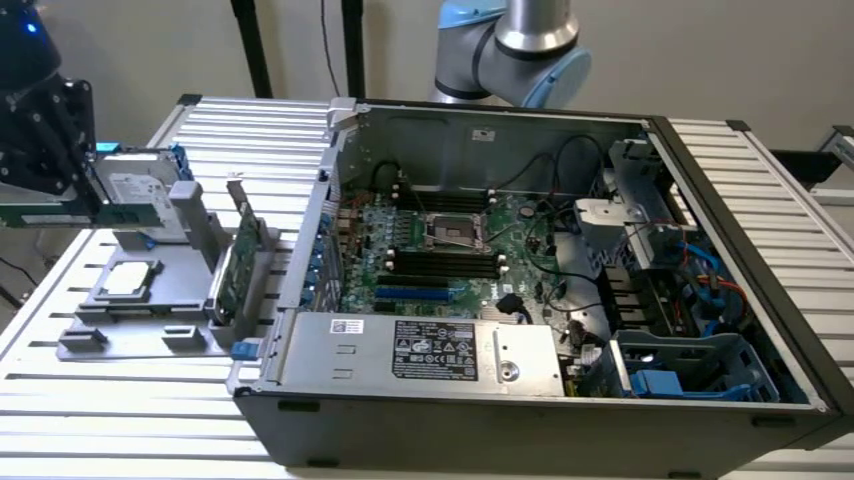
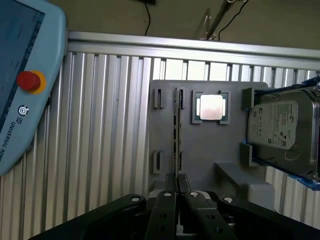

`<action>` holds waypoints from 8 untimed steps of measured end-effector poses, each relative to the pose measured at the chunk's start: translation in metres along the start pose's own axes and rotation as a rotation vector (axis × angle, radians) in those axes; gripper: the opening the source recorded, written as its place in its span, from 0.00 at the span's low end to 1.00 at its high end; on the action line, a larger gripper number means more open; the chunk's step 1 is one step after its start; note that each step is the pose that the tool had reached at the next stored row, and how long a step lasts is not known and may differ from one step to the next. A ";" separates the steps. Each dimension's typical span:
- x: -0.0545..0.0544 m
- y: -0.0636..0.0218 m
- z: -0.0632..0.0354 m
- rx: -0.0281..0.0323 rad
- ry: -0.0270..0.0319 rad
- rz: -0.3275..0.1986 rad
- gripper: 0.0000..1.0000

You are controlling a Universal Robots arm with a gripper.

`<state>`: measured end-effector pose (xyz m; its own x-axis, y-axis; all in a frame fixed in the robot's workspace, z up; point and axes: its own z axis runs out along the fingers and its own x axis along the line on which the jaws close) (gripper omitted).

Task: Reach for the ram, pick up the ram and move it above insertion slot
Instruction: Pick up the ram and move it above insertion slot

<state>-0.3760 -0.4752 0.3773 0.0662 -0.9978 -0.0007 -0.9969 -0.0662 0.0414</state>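
The ram (image 1: 60, 216) is a thin green strip hanging level under my black gripper (image 1: 47, 200) at the exterior view's far left, just above the grey fixture (image 1: 147, 320). In the wrist view the ram (image 2: 176, 135) appears edge-on, running away from my gripper (image 2: 176, 192), whose fingers are shut on it near its middle. The black memory slots (image 1: 441, 262) lie on the motherboard inside the open computer case (image 1: 534, 400), well off toward the exterior view's right of the gripper.
A silver hard drive with blue rails (image 1: 134, 190) (image 2: 285, 130), a processor (image 1: 127, 278) (image 2: 210, 107) and an upright green expansion card (image 1: 240, 255) sit on the fixture. A teach pendant with a red button (image 2: 22, 80) lies on the slatted table.
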 end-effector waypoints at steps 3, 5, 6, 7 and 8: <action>-0.006 -0.0023 -0.0065 0.0000 0.0000 0.000 0.12; -0.009 -0.0041 -0.0095 0.0001 -0.0001 0.000 0.12; -0.011 -0.0050 -0.0109 -0.0001 0.0000 0.000 0.12; -0.013 -0.0060 -0.0120 0.0000 0.0000 0.000 0.12; -0.015 -0.0071 -0.0126 0.0000 0.0000 0.000 0.12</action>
<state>-0.3694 -0.4603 0.3897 0.0663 -0.9978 -0.0007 -0.9969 -0.0662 0.0414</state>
